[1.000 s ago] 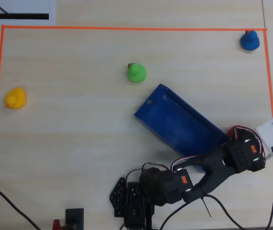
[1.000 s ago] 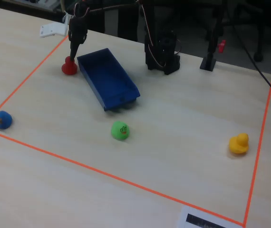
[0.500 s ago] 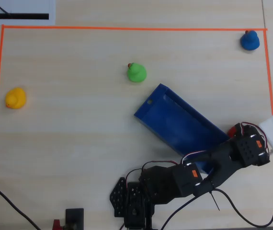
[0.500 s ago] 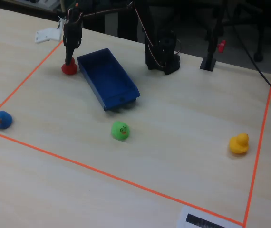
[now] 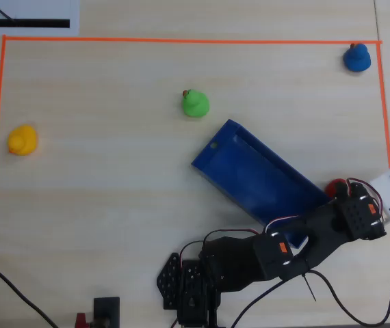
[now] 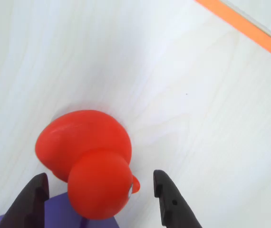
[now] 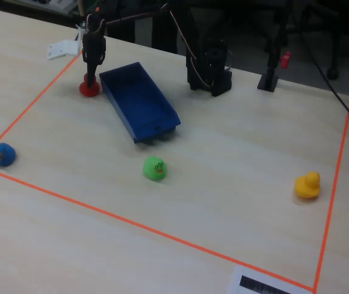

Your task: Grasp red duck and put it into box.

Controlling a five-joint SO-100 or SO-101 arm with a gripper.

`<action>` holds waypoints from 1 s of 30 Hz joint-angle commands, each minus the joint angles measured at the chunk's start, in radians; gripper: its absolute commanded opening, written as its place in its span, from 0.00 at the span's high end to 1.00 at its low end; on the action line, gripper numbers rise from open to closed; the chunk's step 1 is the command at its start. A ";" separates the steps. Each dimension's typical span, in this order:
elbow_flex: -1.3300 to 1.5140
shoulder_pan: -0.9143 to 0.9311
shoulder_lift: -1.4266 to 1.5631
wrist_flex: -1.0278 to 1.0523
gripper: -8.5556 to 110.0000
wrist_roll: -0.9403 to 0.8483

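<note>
two fingers of my gripper [image 6: 100, 199] stand apart, straddling the red duck [image 6: 85, 156], which sits on the table just beside the box [image 5: 263, 174]. if i close off-centre, the glossy head may squirt out against the box wall.

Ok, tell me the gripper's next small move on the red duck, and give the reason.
Probably close the jaws. In the wrist view the gripper is open, with a finger on each side of the red duck, whose head sits between them. The duck seems to rest on the table beside the box, not yet lifted, so gripping comes first.
</note>
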 commanded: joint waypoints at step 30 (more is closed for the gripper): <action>-0.100 0.028 -0.014 -0.031 0.93 -0.054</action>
